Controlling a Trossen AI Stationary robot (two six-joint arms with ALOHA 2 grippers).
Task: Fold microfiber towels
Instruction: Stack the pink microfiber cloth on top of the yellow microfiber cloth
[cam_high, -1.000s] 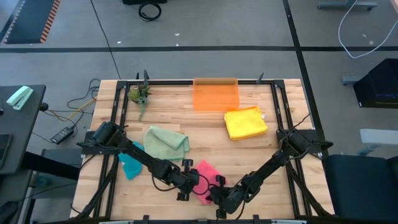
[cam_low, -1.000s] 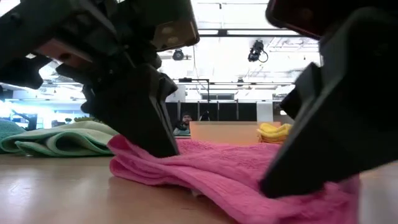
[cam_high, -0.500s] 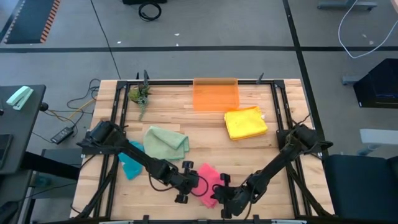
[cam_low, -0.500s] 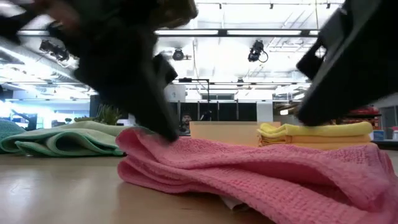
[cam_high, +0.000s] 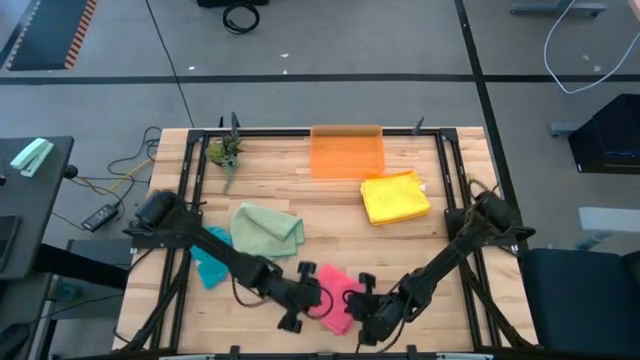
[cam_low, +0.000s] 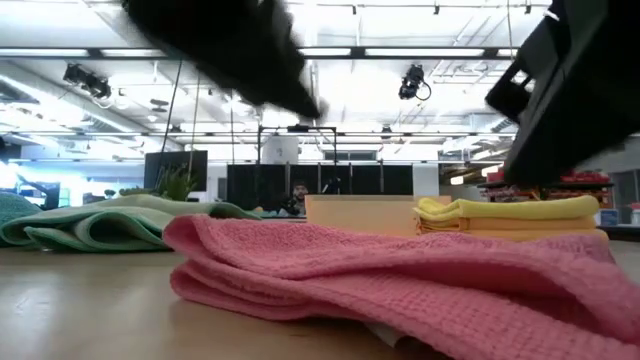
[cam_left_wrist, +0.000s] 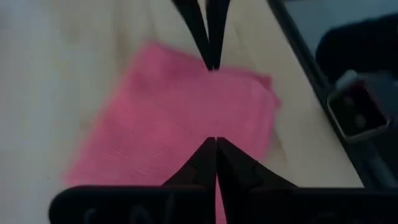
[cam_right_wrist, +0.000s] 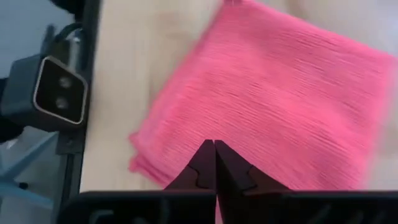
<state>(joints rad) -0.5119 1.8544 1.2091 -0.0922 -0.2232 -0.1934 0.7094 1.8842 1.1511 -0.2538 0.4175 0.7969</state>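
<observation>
The pink microfiber towel (cam_high: 336, 290) lies folded in several layers, flat on the table near its front edge; the low view shows its stacked folds (cam_low: 400, 285). My left gripper (cam_high: 305, 298) hovers shut just above the towel's left side (cam_left_wrist: 215, 142). My right gripper (cam_high: 362, 300) hovers shut above its right side (cam_right_wrist: 214, 144). In the low view both dark grippers hang clear above the cloth, the left (cam_low: 240, 45) and the right (cam_low: 575, 90).
A sage green towel (cam_high: 268, 228) lies folded left of centre, with a teal towel (cam_high: 210, 265) partly under my left arm. A folded yellow towel (cam_high: 395, 197) lies at the right. The translucent orange bin (cam_high: 347, 152) and a small plant (cam_high: 225, 152) stand at the far edge.
Both grippers have risen off the pink towel, on which their shut fingers stood a second ago, and both have stayed shut. The towel has stayed folded on the table.
</observation>
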